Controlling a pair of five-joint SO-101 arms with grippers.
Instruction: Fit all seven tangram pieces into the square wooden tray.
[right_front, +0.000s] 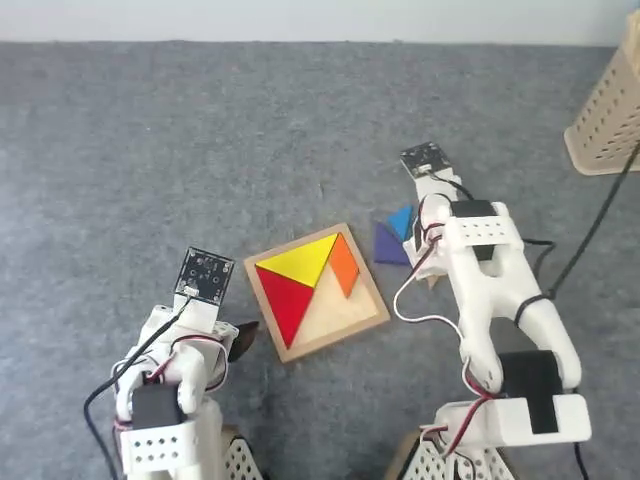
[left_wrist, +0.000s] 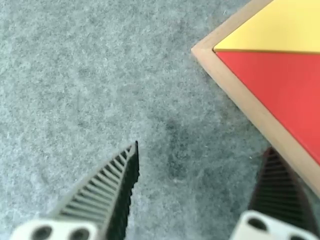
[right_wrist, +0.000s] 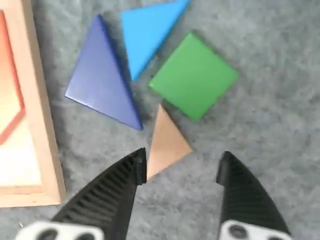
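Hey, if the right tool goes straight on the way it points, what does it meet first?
Most likely the small tan triangle, lying just ahead of the open right tool; the green square sits beyond it. Depth is hard to judge.

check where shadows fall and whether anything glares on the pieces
High view: soft even light, no glare on the tray. Right wrist view: the dark blue triangle and green square cast thin dark edge shadows on the carpet; mild sheen on the blue one. Left wrist view: a dim patch on the carpet ahead of the left hand.
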